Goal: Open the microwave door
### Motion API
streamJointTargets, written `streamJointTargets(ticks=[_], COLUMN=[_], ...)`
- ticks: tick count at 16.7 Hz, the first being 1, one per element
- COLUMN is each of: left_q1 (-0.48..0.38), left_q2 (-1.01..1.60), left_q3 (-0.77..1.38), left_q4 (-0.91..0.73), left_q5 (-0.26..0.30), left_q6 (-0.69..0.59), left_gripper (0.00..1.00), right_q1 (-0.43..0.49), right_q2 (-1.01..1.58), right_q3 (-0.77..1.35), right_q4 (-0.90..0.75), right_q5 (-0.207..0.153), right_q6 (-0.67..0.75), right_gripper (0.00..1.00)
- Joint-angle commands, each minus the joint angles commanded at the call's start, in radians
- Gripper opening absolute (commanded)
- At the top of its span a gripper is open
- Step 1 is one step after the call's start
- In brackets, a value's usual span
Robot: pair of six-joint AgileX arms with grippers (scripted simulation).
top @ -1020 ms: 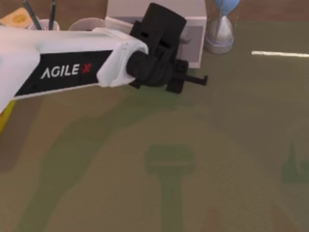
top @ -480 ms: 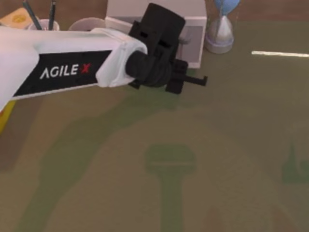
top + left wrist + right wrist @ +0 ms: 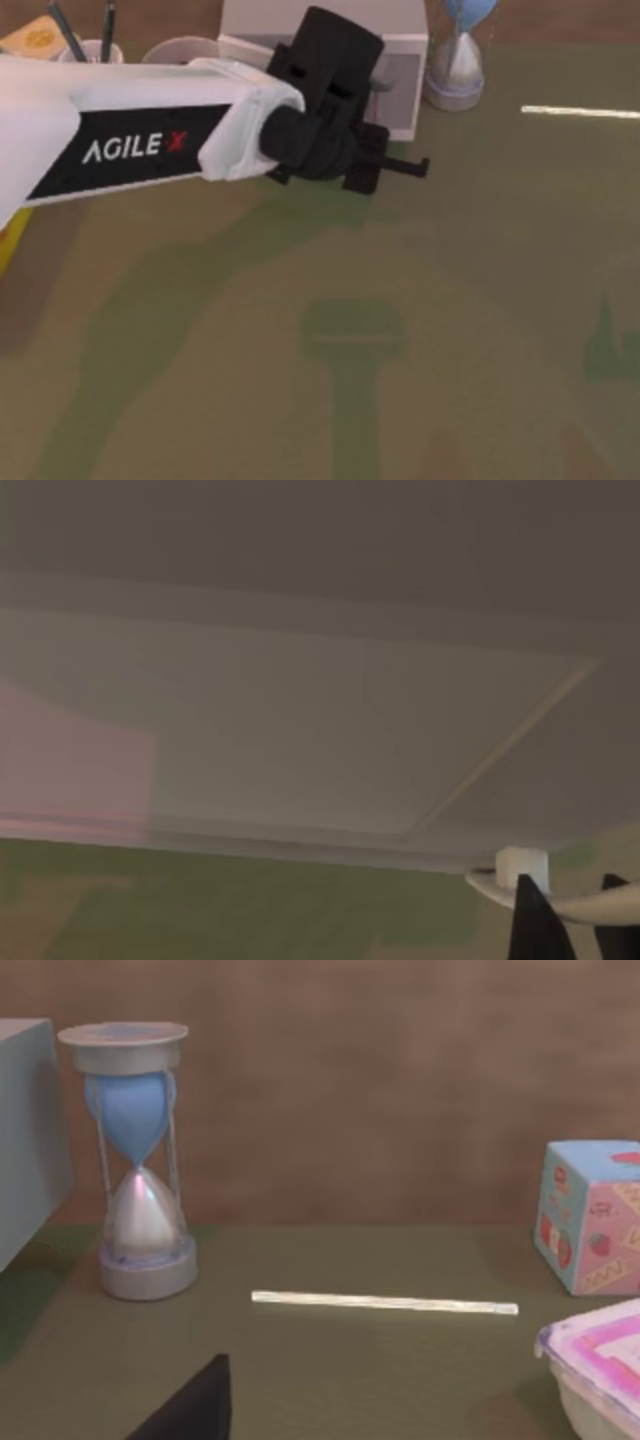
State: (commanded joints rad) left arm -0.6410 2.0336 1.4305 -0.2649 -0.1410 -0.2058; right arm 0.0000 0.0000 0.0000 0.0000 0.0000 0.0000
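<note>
The boxy white-grey microwave (image 3: 330,40) sits at the worktop's (image 3: 480,300) far edge, its smooth flat microwave door (image 3: 300,730) facing forward. The left claw (image 3: 565,920) clamps its slim white handle (image 3: 522,865).

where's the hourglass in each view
Top view: the hourglass stands at the far edge, just right of the microwave.
Left wrist view: not in it.
Right wrist view: the hourglass stands upright beside the microwave's side wall.
Shared landmark: the thin white stick on the table.
</note>
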Motion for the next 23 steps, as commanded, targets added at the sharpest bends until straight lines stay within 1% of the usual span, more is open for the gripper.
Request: streamJointTargets(ticks=[8,10,15,23], left_q1=[0.000,-0.008,0.010,0.010], left_q2=[0.000,0.001,-0.023,-0.023], left_q3=[0.000,0.000,-0.035,-0.035], left_q4=[0.000,0.000,0.016,0.017], left_q5=[0.000,0.010,0.030,0.030], left_q6=[0.000,-0.003,0.036,0.036], left_gripper=[0.00,0.00,0.00,0.00], right_q1=[0.000,0.000,0.000,0.000], right_q2=[0.000,0.000,0.000,0.000], right_q3=[0.000,0.000,0.000,0.000], right_q4=[0.000,0.000,0.000,0.000], right_q5=[0.000,0.000,0.000,0.000], right_q6=[0.000,0.000,0.000,0.000], right_gripper=[1.00,1.00,1.00,1.00])
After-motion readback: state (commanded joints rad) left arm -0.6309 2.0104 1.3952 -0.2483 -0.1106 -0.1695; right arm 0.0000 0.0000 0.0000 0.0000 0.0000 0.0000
